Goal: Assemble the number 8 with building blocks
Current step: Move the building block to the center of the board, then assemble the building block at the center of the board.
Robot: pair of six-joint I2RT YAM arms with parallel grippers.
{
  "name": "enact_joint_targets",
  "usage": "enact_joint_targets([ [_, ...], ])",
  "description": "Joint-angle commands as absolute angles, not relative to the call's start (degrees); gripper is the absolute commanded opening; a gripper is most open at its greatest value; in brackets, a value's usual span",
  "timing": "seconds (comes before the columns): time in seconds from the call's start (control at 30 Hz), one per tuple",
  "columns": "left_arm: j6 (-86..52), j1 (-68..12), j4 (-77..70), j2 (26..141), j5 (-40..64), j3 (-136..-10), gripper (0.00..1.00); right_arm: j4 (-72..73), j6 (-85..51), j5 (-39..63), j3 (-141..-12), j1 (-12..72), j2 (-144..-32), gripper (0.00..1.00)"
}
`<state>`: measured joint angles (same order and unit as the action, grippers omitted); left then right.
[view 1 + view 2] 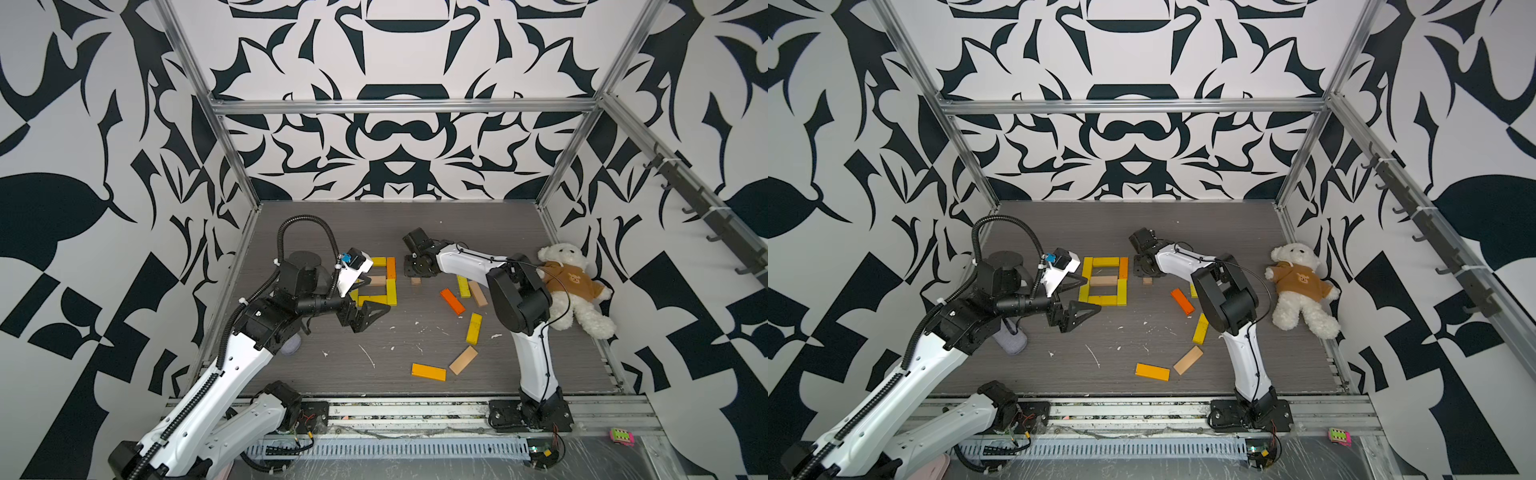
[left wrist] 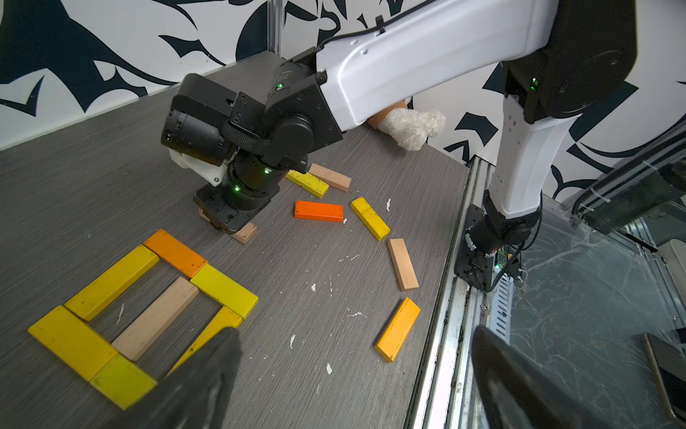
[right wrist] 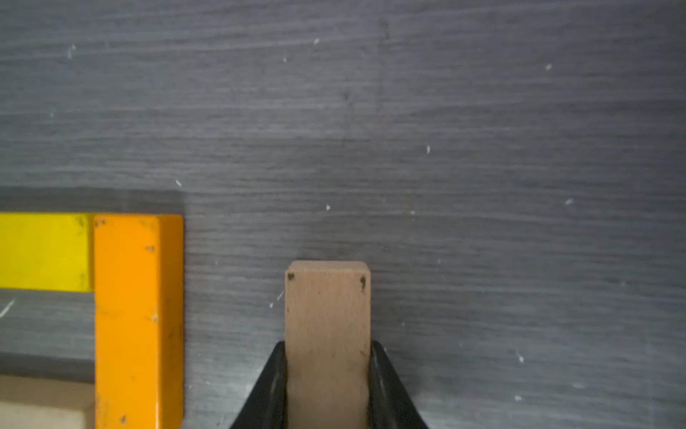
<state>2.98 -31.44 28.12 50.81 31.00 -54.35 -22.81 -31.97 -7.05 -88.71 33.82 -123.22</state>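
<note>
Several building blocks lie flat as a closed figure [image 1: 1086, 278] at the table's back left: yellow sides, an orange block [image 3: 137, 319] at the upper right and a tan bar [image 2: 156, 319] across the middle. Just right of it, my right gripper [image 3: 328, 343] points down, shut on a pale tan block [image 3: 328, 308] that is low over the table [image 1: 416, 281]. My left gripper [image 2: 356, 330] hangs open and empty over the figure's near side, as both top views show [image 1: 379, 294]. Loose blocks lie to the right: red-orange [image 1: 452, 301], yellow [image 1: 474, 328], tan [image 1: 463, 360] and orange [image 1: 429, 371].
A white teddy bear [image 1: 573, 286] in a brown shirt lies against the right wall. Two more blocks, yellow [image 1: 464, 286] and tan [image 1: 478, 293], sit beside the right arm. A metal rail [image 1: 415, 409] runs along the front edge. A grey cylinder [image 1: 1011, 338] lies under the left arm.
</note>
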Motion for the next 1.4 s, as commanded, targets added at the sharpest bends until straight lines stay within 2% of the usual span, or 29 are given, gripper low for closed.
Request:
enact_joint_targets([
  [0.0,2.73,-31.15,27.45,50.75,31.14,-53.87,0.99,-24.05,-32.34,-7.19,-89.83,33.47,-124.53,0.3],
  [0.07,2.74,-31.2,27.39,50.71,31.12,-53.72,0.99,-23.82,-32.86,-7.33,-89.95,33.47,-124.63,0.32],
  [0.3,2.95,-31.2,25.8,50.47,31.25,-52.84,0.99,-23.56,-33.32,-6.36,-91.14,33.43,-121.82,0.55],
  [0.4,2.9,-31.2,24.67,49.79,31.52,-52.05,0.99,-22.51,-32.56,-5.57,-89.99,33.41,-118.72,0.66],
  [0.57,2.63,-31.18,21.28,48.54,30.0,-50.53,0.99,-18.8,-29.32,-4.88,-84.34,33.47,-111.63,0.77],
  [0.77,0.62,-31.18,12.24,49.79,29.37,-49.05,0.99,-14.07,-22.52,-7.1,-74.29,33.48,-102.64,0.83],
  [1.2,-1.82,-31.19,4.35,65.61,35.91,-58.82,0.99,2.63,-10.49,-3.92,-52.08,31.36,-86.2,0.91],
  [1.37,-0.04,-31.15,7.05,70.85,38.32,-64.64,0.99,-3.66,-9.96,-3.28,-53.56,31.01,-83.86,0.88],
])
